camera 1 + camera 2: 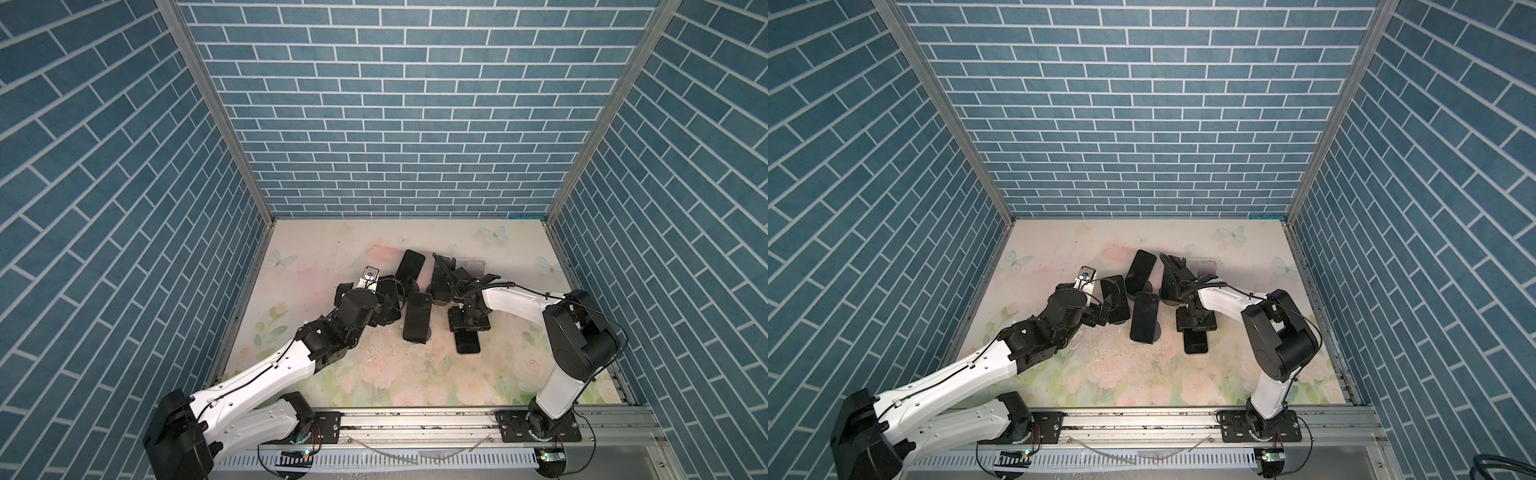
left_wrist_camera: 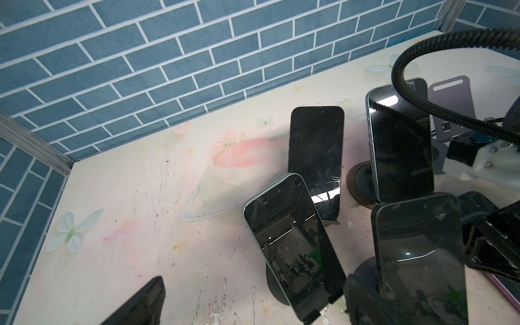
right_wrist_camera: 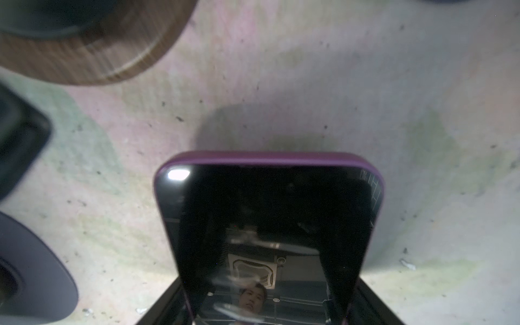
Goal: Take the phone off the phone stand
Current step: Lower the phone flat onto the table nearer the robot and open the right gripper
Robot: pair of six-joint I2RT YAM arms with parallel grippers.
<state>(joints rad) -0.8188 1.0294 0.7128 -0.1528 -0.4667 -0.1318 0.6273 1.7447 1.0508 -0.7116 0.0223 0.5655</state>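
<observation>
- Right gripper (image 3: 270,281) first: it is clamped on the purple-cased phone (image 3: 270,213), a dark finger (image 3: 163,309) pressed to each long side, with the screen facing up at the wrist camera.
- That phone sits on no stand. In both top views the purple-cased phone (image 1: 467,345) pokes out from under the gripper towards the front rail, low over the floral table (image 1: 374,374), on the near side of the cluster of stands.
- Is it touching the table or just above it? A shadow falls beneath it, but I cannot tell.
- Over to the left gripper (image 2: 239,251): spread wide, grasping nothing.
- One of its fingers (image 2: 327,259) crosses in front of the screen of a dark phone (image 2: 281,239) propped on a round black stand (image 2: 274,287). The other finger (image 2: 140,304) hangs over bare table, well to the side.
- Whether that nearer finger touches the screen, I cannot tell.
- Three more dark phones lean nearby: a cracked phone (image 2: 315,157), a blue-edged phone (image 2: 399,152) on a wooden-based stand (image 2: 356,180), and a close phone (image 2: 419,259) right by the left wrist camera.
- At the back, a lilac stand (image 2: 450,104) shows its bare plate, just behind the right arm's ribbed cable (image 2: 408,92).
</observation>
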